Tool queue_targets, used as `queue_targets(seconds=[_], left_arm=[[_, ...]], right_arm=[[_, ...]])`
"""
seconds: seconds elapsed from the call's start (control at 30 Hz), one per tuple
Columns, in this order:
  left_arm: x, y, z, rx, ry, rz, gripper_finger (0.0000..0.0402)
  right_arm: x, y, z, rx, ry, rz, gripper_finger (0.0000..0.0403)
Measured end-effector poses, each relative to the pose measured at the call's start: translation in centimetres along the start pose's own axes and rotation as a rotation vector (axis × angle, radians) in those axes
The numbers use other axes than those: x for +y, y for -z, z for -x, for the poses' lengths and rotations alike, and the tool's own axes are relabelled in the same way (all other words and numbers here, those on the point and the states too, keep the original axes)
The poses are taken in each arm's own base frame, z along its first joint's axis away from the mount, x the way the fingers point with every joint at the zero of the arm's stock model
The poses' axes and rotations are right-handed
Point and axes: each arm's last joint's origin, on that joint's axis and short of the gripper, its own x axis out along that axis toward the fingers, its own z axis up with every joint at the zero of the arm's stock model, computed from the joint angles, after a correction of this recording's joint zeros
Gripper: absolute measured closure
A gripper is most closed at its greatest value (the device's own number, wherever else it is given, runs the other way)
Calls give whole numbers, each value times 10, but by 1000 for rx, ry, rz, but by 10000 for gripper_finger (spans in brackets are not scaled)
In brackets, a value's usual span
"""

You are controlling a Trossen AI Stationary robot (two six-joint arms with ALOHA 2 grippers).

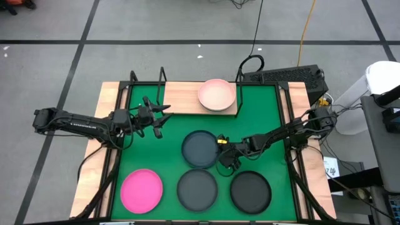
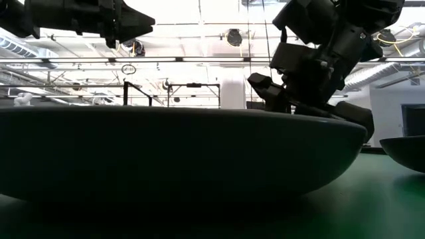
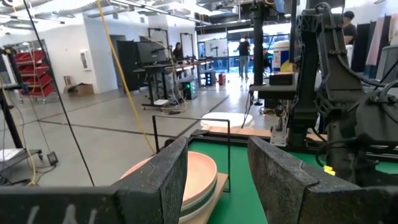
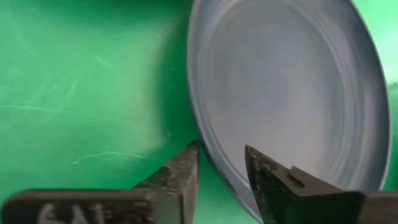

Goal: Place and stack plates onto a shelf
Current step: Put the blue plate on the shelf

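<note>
Right wrist view: dark plate (glossy, shallow).

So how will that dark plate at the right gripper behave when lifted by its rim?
The dark plate looks rigid, so it likely won't flex. Its glossy surface may slip between the right gripper's fingers. Pinched at one edge only, it will probably sag or tilt.

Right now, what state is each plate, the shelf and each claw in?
Pale pink plate: stacked on the shelf, top of a small pile.
Shelf: left part bare.
Hot pink plate: flat on the mat.
Three dark plates: flat on the mat, apart.
Right claw: open, straddling a dark plate's rim.
Left claw: open, empty.
</note>
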Motion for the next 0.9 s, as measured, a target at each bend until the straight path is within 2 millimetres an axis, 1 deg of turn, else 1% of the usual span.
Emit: queue_targets(seconds=[0.27, 0.37, 0.43, 0.5, 0.6, 0.7, 0.8, 0.9], left_arm=[[0, 0, 0, 2, 0, 21, 227], [0, -1, 0, -5, -1, 28, 227], [0, -3, 0, -27, -3, 35, 227], [2, -7, 2, -55, -6, 40, 227], [4, -17, 4, -96, -11, 38, 227], [6, -28, 8, -143, -18, 31, 227], [9, -37, 12, -182, -24, 27, 227], [11, -44, 16, -213, -29, 33, 227]], right_arm=[[-1, 0, 0, 4, 3, -9, 393], [-3, -1, 4, 15, 53, 43, 398], [-6, -5, 10, 17, 105, 89, 400], [-14, -12, 19, -3, 180, 90, 401], [-32, -28, 34, -67, 276, 63, 401], [-55, -45, 47, -140, 366, 64, 402], [-87, -54, 57, -195, 455, 58, 402], [-124, -53, 65, -275, 506, 11, 402]])
